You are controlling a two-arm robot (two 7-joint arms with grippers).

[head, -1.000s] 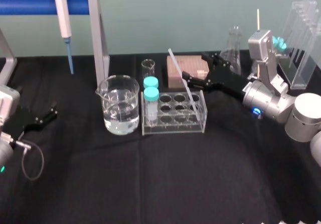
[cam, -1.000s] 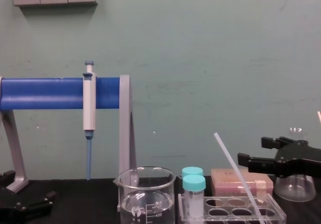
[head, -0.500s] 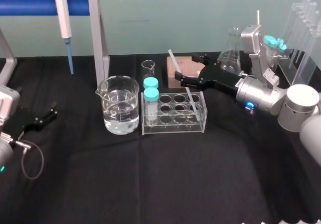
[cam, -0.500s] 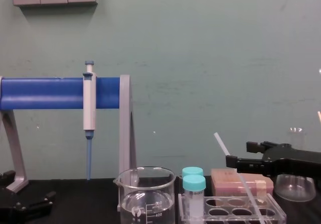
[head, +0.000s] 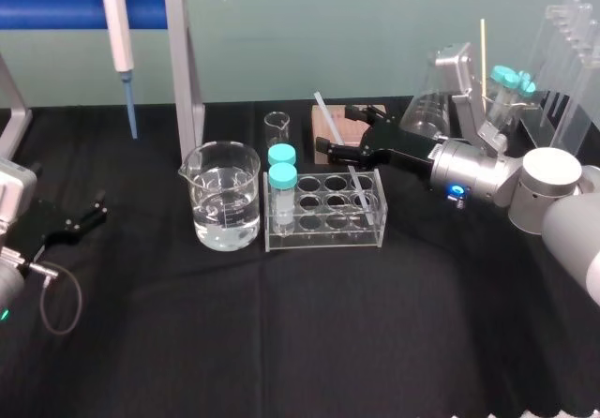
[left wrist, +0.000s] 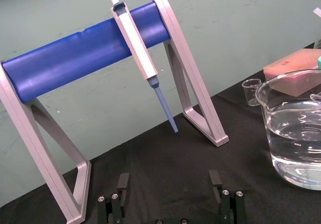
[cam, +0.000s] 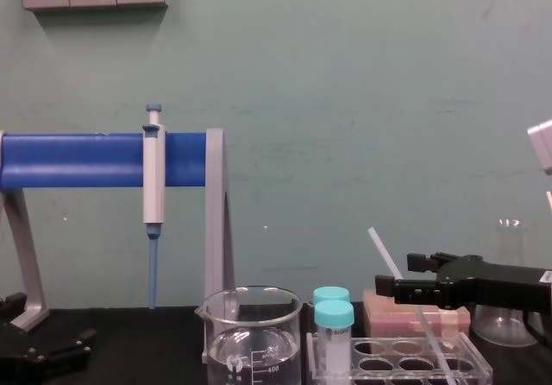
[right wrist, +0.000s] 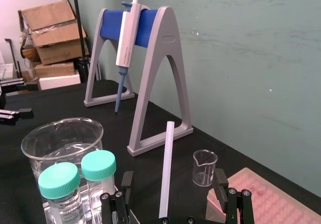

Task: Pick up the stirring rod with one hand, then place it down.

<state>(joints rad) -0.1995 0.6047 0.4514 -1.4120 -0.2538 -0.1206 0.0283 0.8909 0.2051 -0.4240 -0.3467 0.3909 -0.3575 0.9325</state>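
Observation:
The stirring rod (head: 327, 118) is a thin whitish tube that leans, tilted to the back left, with its lower end in a hole of the clear tube rack (head: 323, 231). My right gripper (head: 339, 129) reaches in from the right at about mid-rod height and stands open. In the right wrist view the rod (right wrist: 166, 174) rises between the gripper's (right wrist: 173, 182) two fingers with a gap on each side. From the chest the gripper (cam: 397, 274) crosses the rod (cam: 382, 249). My left gripper (head: 92, 208) rests open on the table at the far left, with nothing between its fingers (left wrist: 123, 183).
A beaker of water (head: 223, 198) and two teal-capped tubes (head: 282, 172) stand left of the rod. A small beaker (head: 277, 123) and a pink box (head: 336, 118) are behind the rack. The pipette (head: 117, 24) hangs on the blue stand (head: 186, 62). A flask (head: 427, 109) and clear holder (head: 562, 52) crowd the right.
My right gripper has moved left and back, from beside the rod to straddling it, still open. The rod and the left arm have not moved.

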